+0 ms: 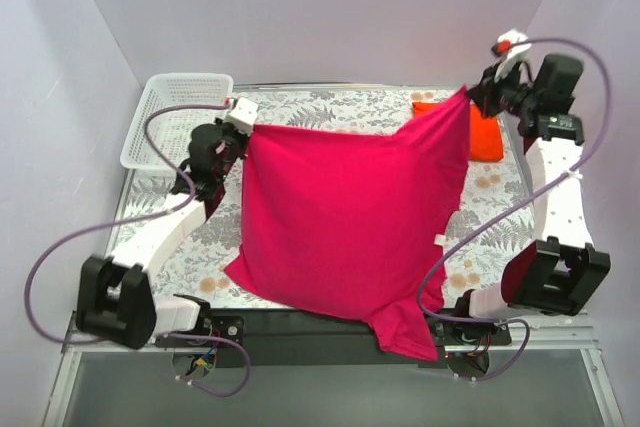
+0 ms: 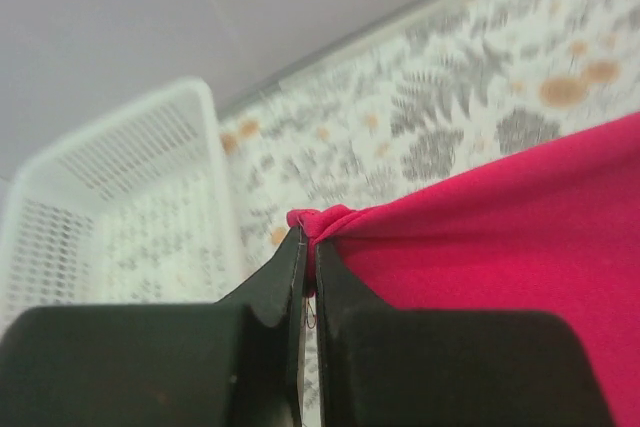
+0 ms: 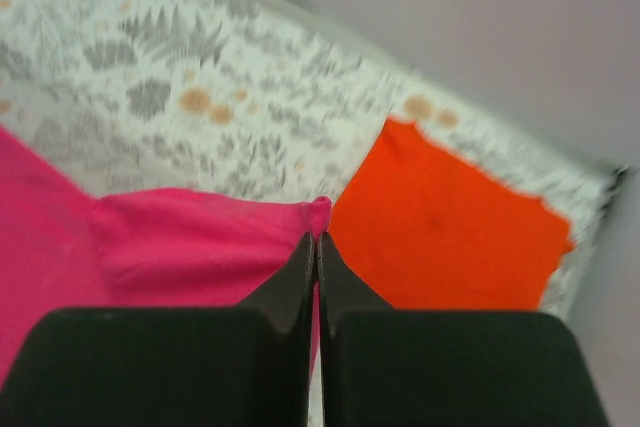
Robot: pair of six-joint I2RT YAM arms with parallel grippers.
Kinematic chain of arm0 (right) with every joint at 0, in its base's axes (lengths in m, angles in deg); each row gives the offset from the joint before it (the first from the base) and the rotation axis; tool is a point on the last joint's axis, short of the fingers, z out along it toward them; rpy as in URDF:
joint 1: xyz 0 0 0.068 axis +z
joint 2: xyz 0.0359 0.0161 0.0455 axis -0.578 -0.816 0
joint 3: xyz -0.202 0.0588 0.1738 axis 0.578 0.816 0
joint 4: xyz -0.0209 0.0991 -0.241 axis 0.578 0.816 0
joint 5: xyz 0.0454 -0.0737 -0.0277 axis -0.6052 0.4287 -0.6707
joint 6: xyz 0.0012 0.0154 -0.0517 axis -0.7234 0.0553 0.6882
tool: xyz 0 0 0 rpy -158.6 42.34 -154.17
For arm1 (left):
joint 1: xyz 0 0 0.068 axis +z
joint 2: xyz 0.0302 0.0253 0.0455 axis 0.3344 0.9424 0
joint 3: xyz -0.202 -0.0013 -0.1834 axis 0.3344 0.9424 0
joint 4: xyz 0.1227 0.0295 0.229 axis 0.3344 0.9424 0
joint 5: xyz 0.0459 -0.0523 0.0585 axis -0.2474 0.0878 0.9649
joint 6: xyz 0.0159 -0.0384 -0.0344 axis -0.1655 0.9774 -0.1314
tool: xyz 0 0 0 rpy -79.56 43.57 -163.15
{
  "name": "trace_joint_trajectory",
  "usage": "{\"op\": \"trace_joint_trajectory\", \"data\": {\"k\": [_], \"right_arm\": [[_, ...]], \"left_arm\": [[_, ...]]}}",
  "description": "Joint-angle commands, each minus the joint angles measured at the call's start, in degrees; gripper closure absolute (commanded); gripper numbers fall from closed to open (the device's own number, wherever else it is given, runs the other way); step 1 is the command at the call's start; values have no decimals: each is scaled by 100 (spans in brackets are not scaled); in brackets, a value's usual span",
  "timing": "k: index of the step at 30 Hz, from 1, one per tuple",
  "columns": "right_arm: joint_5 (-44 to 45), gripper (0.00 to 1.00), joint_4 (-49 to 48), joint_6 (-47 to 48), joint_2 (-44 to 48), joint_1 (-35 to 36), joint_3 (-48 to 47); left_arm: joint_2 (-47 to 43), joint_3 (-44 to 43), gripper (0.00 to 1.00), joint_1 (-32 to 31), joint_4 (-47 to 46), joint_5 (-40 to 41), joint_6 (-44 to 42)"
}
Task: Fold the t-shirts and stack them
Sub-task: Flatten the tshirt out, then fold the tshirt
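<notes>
The magenta-pink t-shirt [image 1: 345,222] hangs stretched between both arms above the table, its lower edge trailing over the near table edge. My left gripper [image 1: 243,130] is shut on its left top corner; in the left wrist view the fabric [image 2: 480,237] bunches between the closed gripper [image 2: 310,242]. My right gripper [image 1: 472,95] is shut on the right top corner, and the right wrist view shows that gripper [image 3: 318,237] pinching pink cloth [image 3: 190,237]. The orange-red t-shirt [image 1: 483,132] lies folded flat at the back right, seen as an orange patch [image 3: 450,237] beneath the right gripper.
A white mesh basket [image 1: 178,117] stands at the back left, close to the left gripper; its wall [image 2: 110,207] fills the left of the left wrist view. The table carries a floral-patterned cloth [image 1: 340,107]. Walls close in on three sides.
</notes>
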Motion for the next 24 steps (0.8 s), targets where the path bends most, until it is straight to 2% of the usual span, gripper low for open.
{"op": "trace_joint_trajectory", "data": {"k": [1, 5, 12, 18, 24], "right_arm": [[-151, 99, -1233, 491, -45, 131, 904], [-1, 99, -1648, 571, -897, 237, 1249], [342, 99, -1974, 176, -2277, 457, 442], [606, 99, -1992, 123, -2718, 677, -34], [624, 99, -1992, 70, -2649, 686, -201]], "left_arm": [[904, -545, 100, -23, 39, 220, -20], [2135, -1346, 100, -84, 575, 465, 23], [3208, -2015, 100, -146, 664, 1177, -82], [3666, -2199, 100, -146, 638, 1371, -108], [4087, -2533, 100, -146, 637, 1529, -205]]}}
